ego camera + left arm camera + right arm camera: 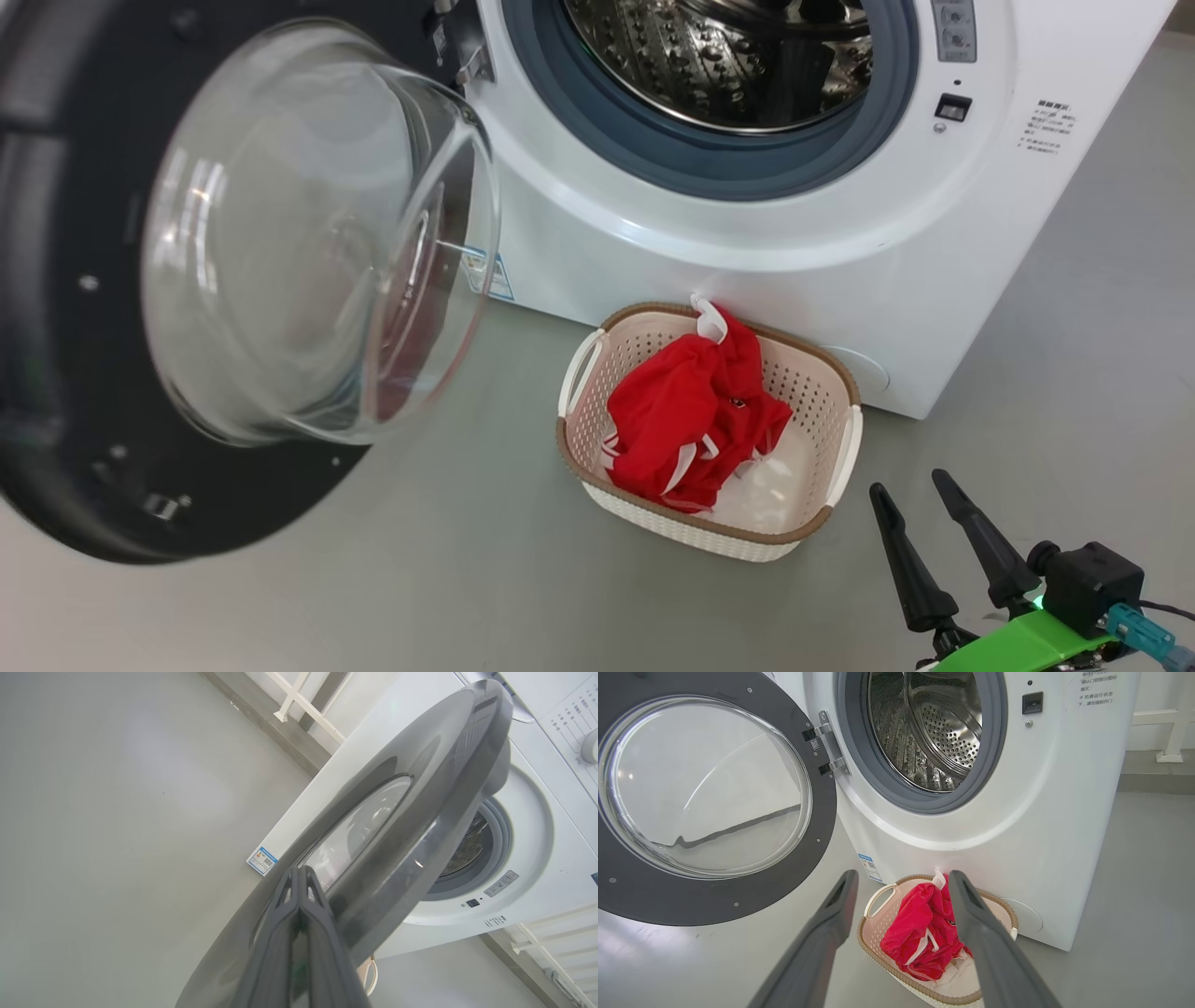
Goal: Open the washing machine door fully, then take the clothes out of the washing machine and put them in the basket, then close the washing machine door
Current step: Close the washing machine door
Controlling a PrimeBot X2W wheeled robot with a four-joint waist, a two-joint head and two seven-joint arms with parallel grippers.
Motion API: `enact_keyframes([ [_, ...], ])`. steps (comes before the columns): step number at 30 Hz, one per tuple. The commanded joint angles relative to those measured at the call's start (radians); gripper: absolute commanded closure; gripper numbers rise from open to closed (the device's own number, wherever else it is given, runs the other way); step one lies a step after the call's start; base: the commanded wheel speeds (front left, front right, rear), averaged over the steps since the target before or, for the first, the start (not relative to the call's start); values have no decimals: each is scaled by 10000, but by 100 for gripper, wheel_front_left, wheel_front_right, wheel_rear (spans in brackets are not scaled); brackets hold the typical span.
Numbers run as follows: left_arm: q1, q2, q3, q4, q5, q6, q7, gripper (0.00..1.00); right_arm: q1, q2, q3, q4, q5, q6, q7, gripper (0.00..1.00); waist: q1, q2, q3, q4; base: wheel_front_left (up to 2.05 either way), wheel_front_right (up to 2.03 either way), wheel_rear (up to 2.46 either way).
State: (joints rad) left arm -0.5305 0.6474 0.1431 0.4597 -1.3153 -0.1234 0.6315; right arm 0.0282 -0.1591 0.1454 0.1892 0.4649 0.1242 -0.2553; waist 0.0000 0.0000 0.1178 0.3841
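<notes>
Head view: the large round black-rimmed washing machine door [280, 252] with its bulging glass bowl stands swung wide at the left. The steel drum of the big white front-loading washing machine [747, 252] looks empty. The bright red, white-trimmed clothes [681, 411] lie in the cream perforated plastic basket [803, 373] on the floor just before it. The right tool [910, 485] hangs nearby, fingers spread, holding nothing

Left wrist view: the left tool [299, 872], fingers pressed together, sits close against the door's outer face

Right wrist view: the spread fingers frame the basket

By the look of it only closing is left, which calls for a steady push on the door until it latches
</notes>
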Motion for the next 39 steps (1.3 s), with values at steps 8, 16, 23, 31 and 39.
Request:
enact_keyframes([
  [8, 752, 441, -304, -2083, -528, -73, 439, 100, 22, -1, 137, -221, -78, 65, -65, 0, 0, 0, -257, -109, 0, 0, 0],
  [16, 1093, 362, -895, -3408, -787, -73, 187, 100, 7, 14, 121, -229, -74, 65, -65, 0, 0, 0, -317, -271, 0, 0, 0],
  [23, 1107, 283, -1590, -4333, -823, -73, -105, 100, -31, 43, 90, -264, -71, 65, -65, 0, 0, 0, -262, -470, 0, 0, 0],
  [31, 694, 51, -2553, -5198, -714, -73, -761, 100, -43, 59, 67, -250, -71, 65, -65, 0, 0, 0, -262, -687, 0, 0, 0],
  [39, 453, -27, -3295, -5262, -674, -73, -1452, 100, -30, 72, 90, -248, -51, 65, -65, 0, 0, 0, -307, -819, 0, 0, 0],
])
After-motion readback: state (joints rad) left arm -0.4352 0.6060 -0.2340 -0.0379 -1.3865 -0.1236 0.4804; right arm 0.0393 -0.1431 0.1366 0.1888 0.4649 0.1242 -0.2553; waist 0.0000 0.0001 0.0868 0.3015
